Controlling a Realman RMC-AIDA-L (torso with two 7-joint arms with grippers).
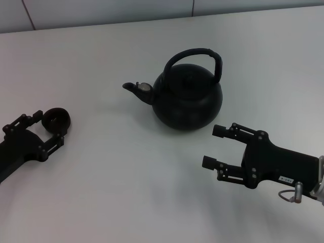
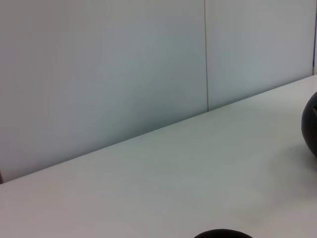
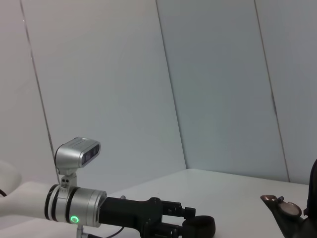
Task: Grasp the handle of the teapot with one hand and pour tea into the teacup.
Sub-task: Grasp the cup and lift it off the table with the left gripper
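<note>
The matte-black teapot (image 1: 188, 98) stands upright at the middle of the white table, its spout (image 1: 134, 87) pointing toward my left side. Its arched handle (image 1: 196, 53) stands over the lid. The tiny black teacup (image 1: 55, 118) sits on the table at the left, between the fingers of my left gripper (image 1: 50, 126), which is closed around it. My right gripper (image 1: 212, 147) is open and empty, just in front and to the right of the teapot, apart from it. The right wrist view shows the left gripper (image 3: 184, 220) with the teacup (image 3: 199, 227) and the teapot's spout (image 3: 281, 208).
The white table (image 1: 126, 192) runs back to a pale panelled wall (image 2: 124, 74). The left wrist view shows the teacup's rim (image 2: 223, 234) at the frame edge and a sliver of the teapot (image 2: 311, 126). My left arm's silver wrist (image 3: 74, 210) shows in the right wrist view.
</note>
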